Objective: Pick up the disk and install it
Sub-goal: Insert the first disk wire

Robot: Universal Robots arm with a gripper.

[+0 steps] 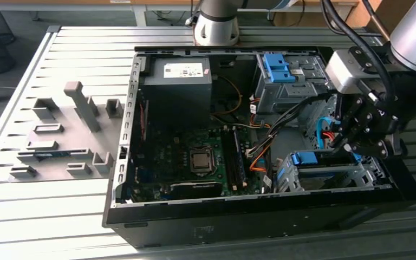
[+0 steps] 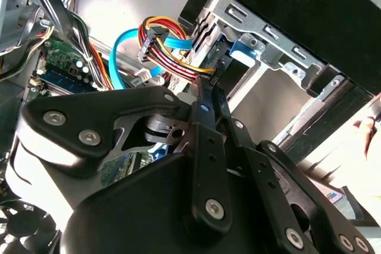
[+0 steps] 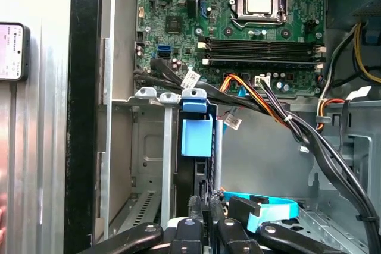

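In the exterior view, an open case (image 1: 266,216) lies on its side on the table. The gripper (image 1: 349,147) hangs over the drive cage (image 1: 338,176) at the case's near corner on the exterior view's right. The disk (image 1: 316,158) sits in that cage, its blue rail showing just beside the fingers. A bare blue bracket (image 1: 277,65) rests in the far bay, well apart.

In the second wrist view, the fingers (image 2: 205,111) lie close together and reach toward the cage (image 2: 268,34). The disk's (image 2: 243,52) blue end shows just past them, beside a bundle of coloured cables (image 2: 161,52).

In the first wrist view, the disk (image 3: 196,138) stands edge-on in a slot of the cage (image 3: 149,96). The gripper (image 3: 205,203) appears closed at the disk's near edge, with its fingers together. The board (image 3: 238,22) lies beyond.

I judge the pick-up is done and the install step is in hand, with the disk partly in the slot. Seating it likely calls for a straight push along the rails, kept clear of the cables.
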